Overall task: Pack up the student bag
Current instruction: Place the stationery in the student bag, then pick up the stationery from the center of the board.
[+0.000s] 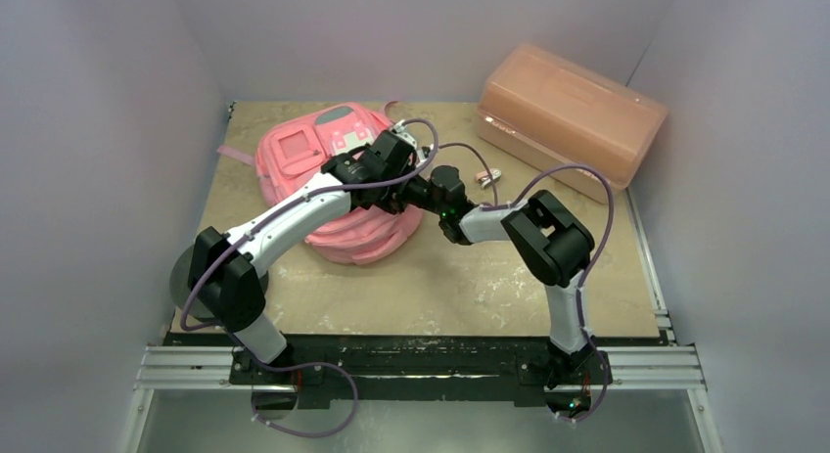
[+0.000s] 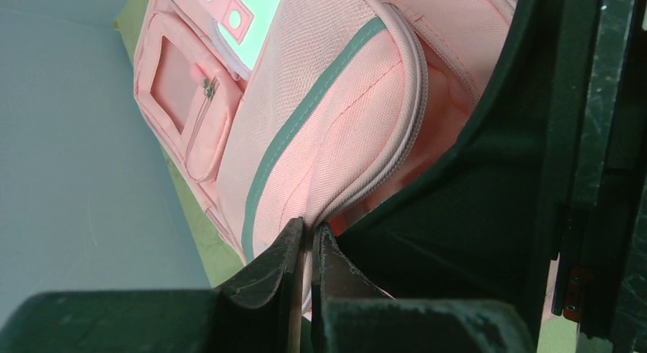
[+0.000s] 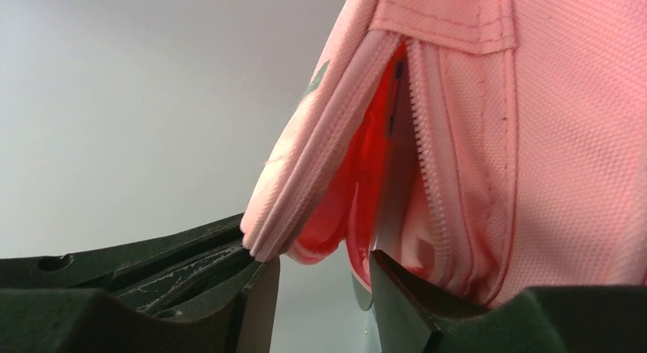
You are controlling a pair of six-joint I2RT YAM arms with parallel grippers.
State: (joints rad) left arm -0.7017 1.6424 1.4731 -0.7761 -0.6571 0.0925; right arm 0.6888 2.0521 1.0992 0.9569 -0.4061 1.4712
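Observation:
The pink student bag [image 1: 323,184] lies on the tan table, left of centre, with its grey-and-white patch facing up. My left gripper [image 1: 393,152] is above the bag's right edge. In the left wrist view it [image 2: 309,235] is shut on the bag's [image 2: 336,124] zipper-edged flap and holds it up. My right gripper [image 1: 423,191] is at the same edge, just under the left one. In the right wrist view it [image 3: 324,261] is open at the unzipped mouth of the bag [image 3: 564,139], where the red-pink lining shows. A thin grey flat edge [image 3: 387,208] runs from its right finger into the opening.
A rigid translucent orange-pink box [image 1: 573,115] stands at the back right. A small pink item [image 1: 486,177] lies on the table between the box and the grippers. Pale walls close in the table on three sides. The right arm's black body [image 2: 496,216] fills the right of the left wrist view.

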